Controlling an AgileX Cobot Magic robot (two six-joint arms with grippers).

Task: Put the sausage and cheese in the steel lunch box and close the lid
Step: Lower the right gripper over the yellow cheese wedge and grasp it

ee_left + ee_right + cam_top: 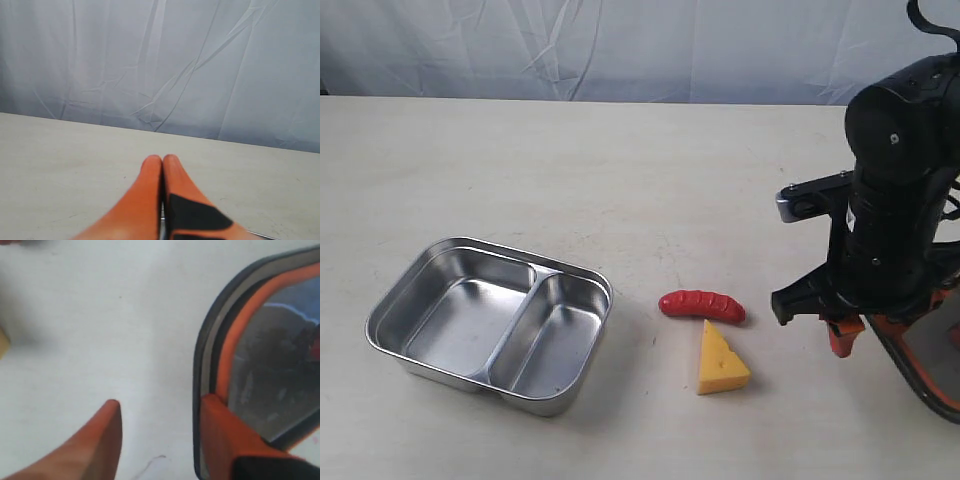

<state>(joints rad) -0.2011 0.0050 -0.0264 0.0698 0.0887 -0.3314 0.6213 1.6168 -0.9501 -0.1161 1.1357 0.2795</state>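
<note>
Sausage (702,304) lay just beside the cheese (722,362), well apart from the lunch box (535,262); glossy and light, probably slippery, best pinched across its middle. Right gripper (161,405) stood half open at the lid (270,380) rim; left gripper (162,160) was closed.

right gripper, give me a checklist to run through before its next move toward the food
1. Shiny rectangular steel lunch box open, both compartments empty: ok.
2. Small red toy sausage and yellow cheese wedge on the table, nothing covering them: ok.
3. Gap between sausage and cheese wedge for a clean pick: cannot tell, they lie very close.
4. Jaws of the right gripper apart, nothing held: ok.
5. Same gripper clear of the dark translucent lid with orange seal: not ok, one of its fingertips overlaps the rim.
6. Idle left gripper shut and empty: ok.
</note>
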